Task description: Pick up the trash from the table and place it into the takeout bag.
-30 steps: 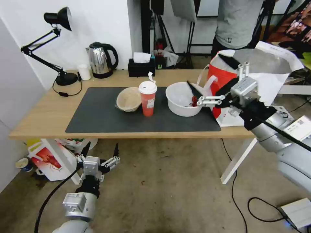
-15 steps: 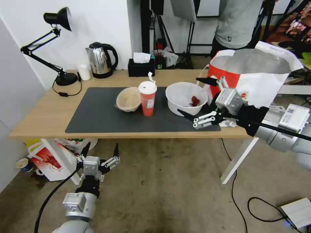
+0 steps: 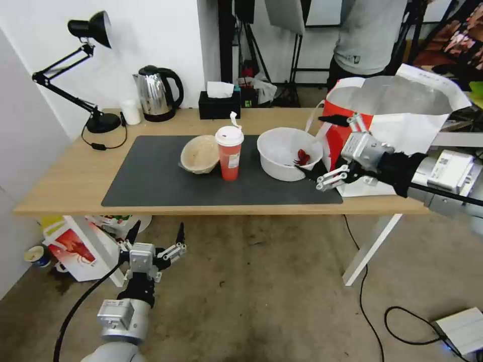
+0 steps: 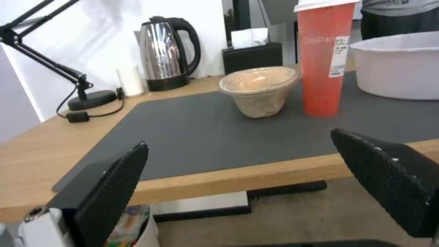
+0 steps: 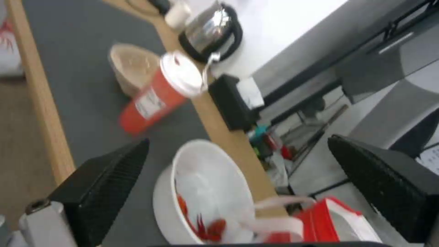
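Observation:
On the dark mat of the table stand the trash items: a beige pulp bowl, a red cup with a white lid and a white bowl with red scraps. The takeout bag stands open at the table's right end, foil lining showing. My right gripper is open at the white bowl's right side, in front of the bag, both fingers well above rim height. The right wrist view has the white bowl between the open fingers. My left gripper is held open in front of the table's front edge.
At the back of the table stand a desk lamp, a kettle, a small white cup and a black tissue box. A red-and-white carton sits on the floor under the left end. Cables lie on the floor at the right.
My right gripper dropped from in front of the bag toward the table's front edge, then came back up and right beside the white bowl. The left arm has not moved.

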`<state>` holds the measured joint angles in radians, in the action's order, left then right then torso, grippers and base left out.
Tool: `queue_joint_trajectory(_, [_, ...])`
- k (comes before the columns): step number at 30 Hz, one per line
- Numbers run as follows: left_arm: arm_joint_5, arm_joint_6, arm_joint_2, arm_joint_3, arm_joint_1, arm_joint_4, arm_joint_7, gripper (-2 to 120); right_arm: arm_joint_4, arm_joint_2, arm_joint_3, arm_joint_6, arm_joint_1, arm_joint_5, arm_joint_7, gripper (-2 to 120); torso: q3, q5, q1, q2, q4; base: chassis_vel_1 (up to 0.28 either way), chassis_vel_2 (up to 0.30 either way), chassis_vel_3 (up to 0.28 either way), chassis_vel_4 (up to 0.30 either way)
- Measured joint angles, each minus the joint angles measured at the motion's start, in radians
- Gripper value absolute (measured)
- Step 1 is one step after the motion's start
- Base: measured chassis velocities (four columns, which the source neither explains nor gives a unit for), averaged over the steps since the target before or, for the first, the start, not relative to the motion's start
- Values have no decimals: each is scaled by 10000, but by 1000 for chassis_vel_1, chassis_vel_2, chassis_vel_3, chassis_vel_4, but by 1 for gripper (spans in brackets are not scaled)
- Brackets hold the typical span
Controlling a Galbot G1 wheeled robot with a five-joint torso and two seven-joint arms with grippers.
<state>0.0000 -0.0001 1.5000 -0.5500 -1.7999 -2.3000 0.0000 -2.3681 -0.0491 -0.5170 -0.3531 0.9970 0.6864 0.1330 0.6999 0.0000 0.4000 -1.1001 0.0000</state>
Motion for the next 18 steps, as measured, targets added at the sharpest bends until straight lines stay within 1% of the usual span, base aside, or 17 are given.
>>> queue_joint_trajectory(1, [0, 0, 0, 0, 0, 0, 0, 100, 82, 43, -77, -64, -10, -45, 264, 100, 0, 1, 0, 0, 0, 0, 0, 0, 0])
queue_joint_trajectory(2, [0, 0, 0, 0, 0, 0, 0, 100, 82, 43, -77, -64, -10, -45, 264, 100, 0, 1, 0, 0, 0, 0, 0, 0, 0])
queue_joint_trajectory(4, [0, 0, 0, 0, 0, 0, 0, 100, 258, 120, -224, -103, -41, -43, 929, 100, 0, 0, 1, 0, 0, 0, 0, 0, 0])
queue_joint_trajectory(6, [0, 0, 0, 0, 0, 0, 0, 100, 344, 189, -268, -104, -50, 32, 1191, 100, 0, 0, 1, 0, 0, 0, 0, 0, 0])
queue_joint_trajectory(8, [0, 0, 0, 0, 0, 0, 0, 100, 344, 189, -268, -104, -50, 32, 1191, 100, 0, 0, 1, 0, 0, 0, 0, 0, 0])
queue_joint_trajectory(9, [0, 0, 0, 0, 0, 0, 0, 100, 474, 384, -273, 194, -21, 130, 1337, 100, 0, 1, 0, 1, 0, 0, 0, 0, 0])
queue_joint_trajectory(10, [0, 0, 0, 0, 0, 0, 0, 100, 500, 471, -273, 266, -13, 142, 1352, 100, 0, 1, 1, 0, 0, 0, 0, 0, 0])
queue_joint_trajectory(13, [0, 0, 0, 0, 0, 0, 0, 100, 514, 734, -288, 331, 9, 272, 1395, 100, 0, 1, 0, 0, 0, 0, 0, 0, 0])
queue_joint_trajectory(16, [0, 0, 0, 0, 0, 0, 0, 100, 503, 1290, -585, 344, 153, 925, 1749, 100, 0, 0, 1, 0, 0, 0, 0, 0, 0])
queue_joint_trajectory(17, [0, 0, 0, 0, 0, 0, 0, 100, 503, 1290, -585, 344, 153, 925, 1749, 100, 0, 0, 1, 0, 0, 0, 0, 0, 0])
queue_joint_trajectory(18, [0, 0, 1, 0, 0, 0, 0, 100, 497, 1484, -708, 334, 193, 1228, 1945, 100, 0, -1, 0, 0, 0, 0, 0, 0, 0])
